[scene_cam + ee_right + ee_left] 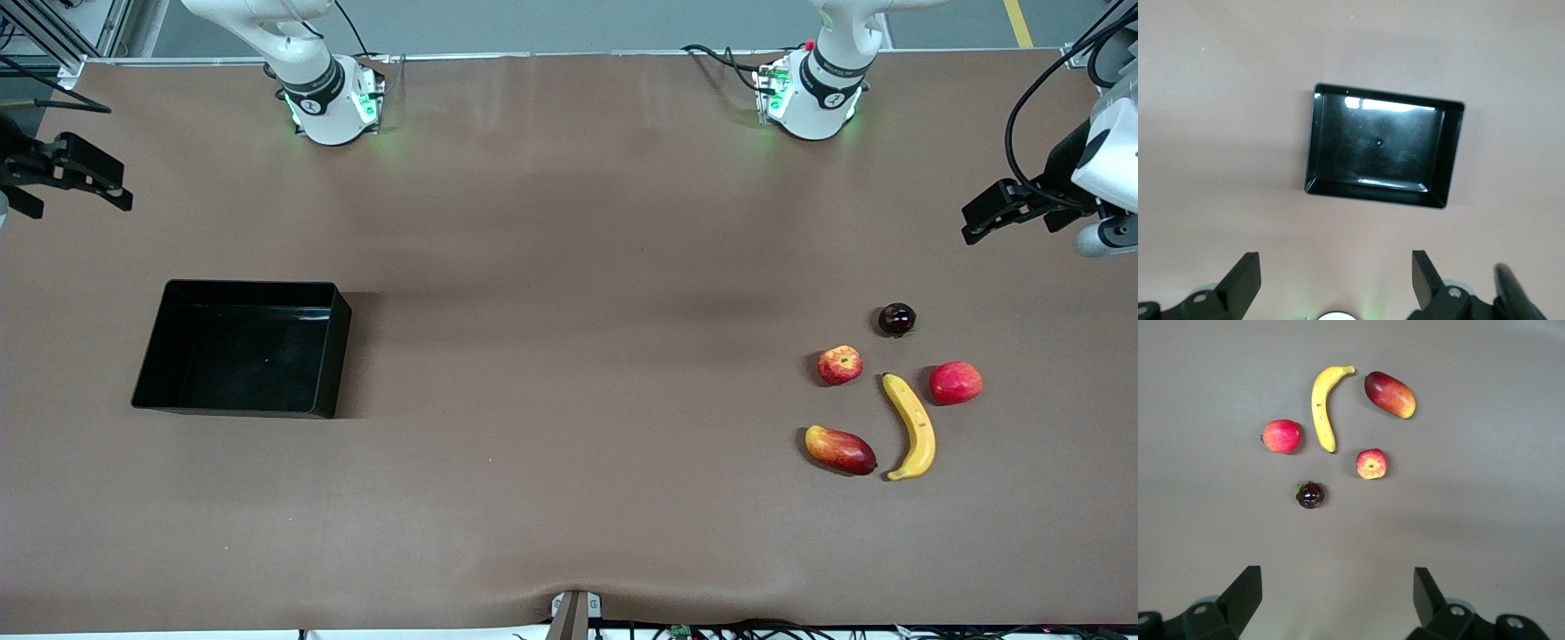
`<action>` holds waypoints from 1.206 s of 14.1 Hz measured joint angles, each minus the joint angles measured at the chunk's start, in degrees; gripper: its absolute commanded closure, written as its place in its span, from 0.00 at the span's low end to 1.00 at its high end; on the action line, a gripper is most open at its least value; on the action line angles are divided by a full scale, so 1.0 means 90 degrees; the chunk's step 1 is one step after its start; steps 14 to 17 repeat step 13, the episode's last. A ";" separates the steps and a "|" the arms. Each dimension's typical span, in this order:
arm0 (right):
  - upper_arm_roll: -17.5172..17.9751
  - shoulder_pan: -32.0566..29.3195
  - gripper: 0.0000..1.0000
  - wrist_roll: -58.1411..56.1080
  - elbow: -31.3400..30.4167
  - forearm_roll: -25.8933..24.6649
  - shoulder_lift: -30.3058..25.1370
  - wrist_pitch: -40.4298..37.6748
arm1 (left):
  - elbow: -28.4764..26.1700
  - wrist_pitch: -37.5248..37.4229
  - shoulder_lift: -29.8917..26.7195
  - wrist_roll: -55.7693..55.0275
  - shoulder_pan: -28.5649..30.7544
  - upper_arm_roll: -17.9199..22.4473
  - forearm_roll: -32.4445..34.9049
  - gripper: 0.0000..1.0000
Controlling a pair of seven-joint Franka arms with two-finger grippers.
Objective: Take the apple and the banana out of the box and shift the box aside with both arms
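The yellow banana (pixel 911 427) (pixel 1323 403) and the small red apple (pixel 840 364) (pixel 1371 463) with a dimpled top lie on the table toward the left arm's end. The glossy black box (pixel 240 356) (pixel 1378 143) sits toward the right arm's end with nothing in it. My left gripper (pixel 982 218) (pixel 1338 587) hangs open in the air at its end of the table, off to the side of the fruits. Above the table's edge at the box's end, my right gripper (pixel 71 182) (pixel 1337 270) is open too. Neither gripper holds anything.
Three more fruits lie round the banana: a larger plain red fruit (pixel 956 382) (pixel 1282 436), an oblong red-yellow mango (pixel 840 450) (pixel 1390 394), and a small dark glossy fruit (pixel 897 319) (pixel 1311 495) farthest from the front camera. Brown tabletop (pixel 569 356) separates fruits and box.
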 measured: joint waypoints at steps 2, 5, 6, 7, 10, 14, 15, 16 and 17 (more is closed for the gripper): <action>-0.0022 -0.0258 0.00 -0.0123 -0.0124 0.0230 -0.0043 -0.0011 | 0.0040 0.0002 -0.0001 0.0000 0.0004 0.0006 0.0000 0.00; 0.0027 -0.0196 0.00 0.0082 -0.0170 0.0034 -0.0077 -0.0016 | 0.0061 0.0002 0.0000 0.0001 0.0005 0.0019 0.0000 0.00; 0.0036 -0.0144 0.00 0.0104 -0.0177 -0.0143 -0.0085 -0.0016 | 0.0063 0.0002 0.0000 0.0003 0.0007 0.0028 0.0000 0.00; 0.0044 -0.0071 0.00 0.0123 -0.0183 -0.0287 -0.0093 -0.0028 | 0.0063 0.0002 0.0000 0.0004 0.0011 0.0036 0.0000 0.00; 0.0046 0.0027 0.00 0.0199 -0.0192 -0.0369 -0.0110 -0.0198 | 0.0062 0.0002 0.0031 0.0009 0.0018 0.0047 0.0000 0.00; 0.0011 -0.0048 0.00 0.0199 -0.0208 -0.0370 -0.0111 -0.0180 | 0.0062 0.0003 0.0070 0.0011 0.0016 0.0046 0.0000 0.00; 0.0011 -0.0048 0.00 0.0199 -0.0208 -0.0370 -0.0111 -0.0180 | 0.0062 0.0003 0.0070 0.0011 0.0016 0.0046 0.0000 0.00; 0.0011 -0.0048 0.00 0.0199 -0.0208 -0.0370 -0.0111 -0.0180 | 0.0062 0.0003 0.0070 0.0011 0.0016 0.0046 0.0000 0.00; 0.0011 -0.0048 0.00 0.0199 -0.0208 -0.0370 -0.0111 -0.0180 | 0.0062 0.0003 0.0070 0.0011 0.0016 0.0046 0.0000 0.00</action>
